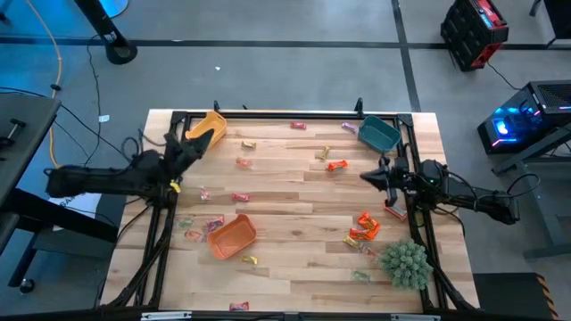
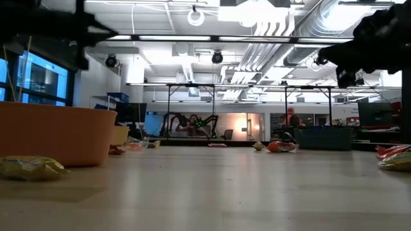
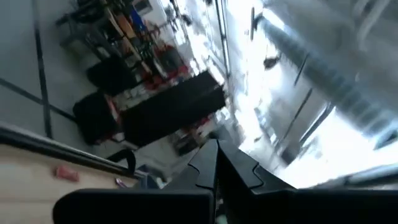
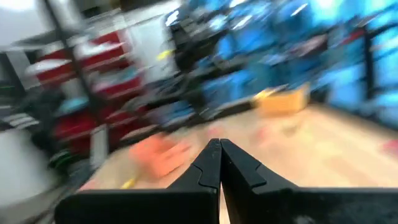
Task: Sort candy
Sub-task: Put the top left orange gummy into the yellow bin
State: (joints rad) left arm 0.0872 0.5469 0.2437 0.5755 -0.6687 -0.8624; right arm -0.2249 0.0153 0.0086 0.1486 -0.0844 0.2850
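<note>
Loads of candy (image 1: 336, 165) is scattered all over the wooden table (image 1: 294, 267), with an orange cluster (image 1: 364, 228) piled up near the spiky green plant ball (image 1: 406, 262) at the near right and a few pieces (image 1: 202, 226) lying just beside the orange tray (image 1: 234, 235) at the near left. More wrapped sweets (image 1: 244, 162) are spread across the middle, and a couple are seen along the far edge between the yellow tray (image 1: 207, 127) and the teal tray (image 1: 379, 134). The left gripper (image 1: 190, 143) is held up off the table by the yellow tray, fingers pressed together with nothing between them, pointed out at the room in its wrist view. The right gripper (image 1: 368, 175) is moving at the right side, just below the teal tray, tips likewise closed up and empty, aimed toward the table's middle.
</note>
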